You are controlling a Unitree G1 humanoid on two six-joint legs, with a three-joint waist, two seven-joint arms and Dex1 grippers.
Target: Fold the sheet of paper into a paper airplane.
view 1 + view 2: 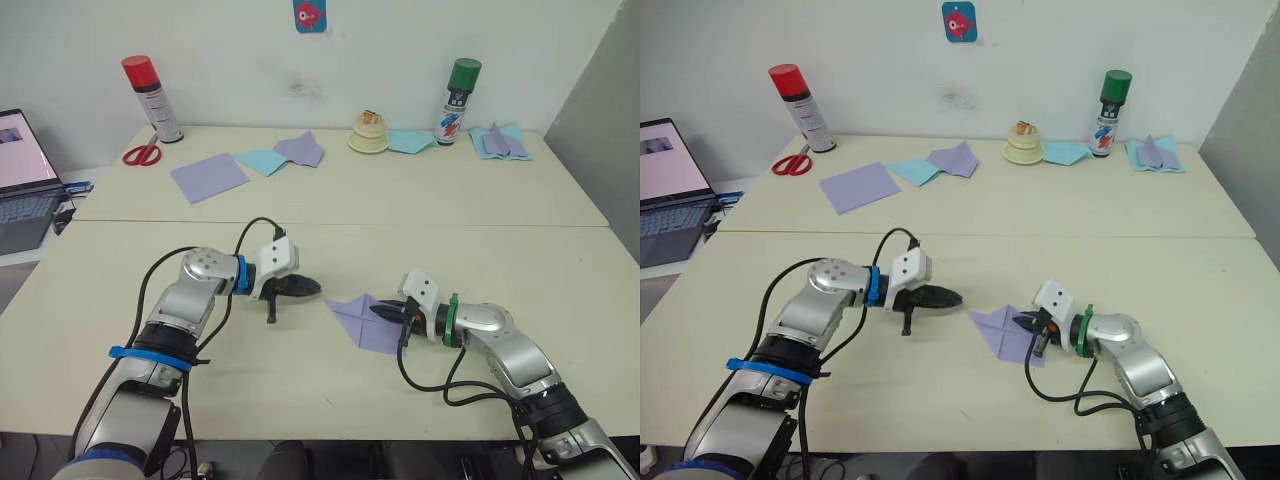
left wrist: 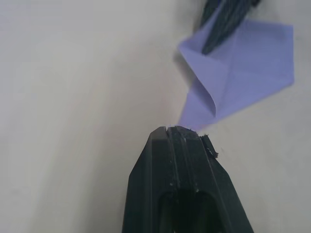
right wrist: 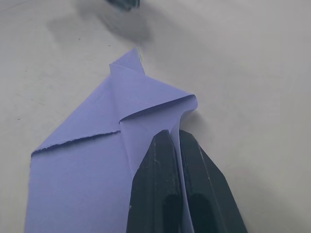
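The sheet of paper (image 1: 362, 325) lies on the near table as a small lavender pointed shape with folded corner flaps, its point toward my left arm. My right gripper (image 3: 174, 133) is shut on a raised, curled flap of the sheet (image 3: 87, 160), pinching it between both fingers. My left gripper (image 1: 312, 288) is shut with nothing in it. Its tip (image 2: 177, 130) hovers just short of the paper's point (image 2: 248, 63).
Along the far table stand a red spray can (image 1: 152, 98), scissors (image 1: 143, 154), a flat lavender sheet (image 1: 208, 177), light-blue and lavender folded pieces (image 1: 285, 153), a cream roll (image 1: 368, 134), a green spray can (image 1: 460, 100) and more papers (image 1: 500, 141). A laptop (image 1: 25, 180) sits at left.
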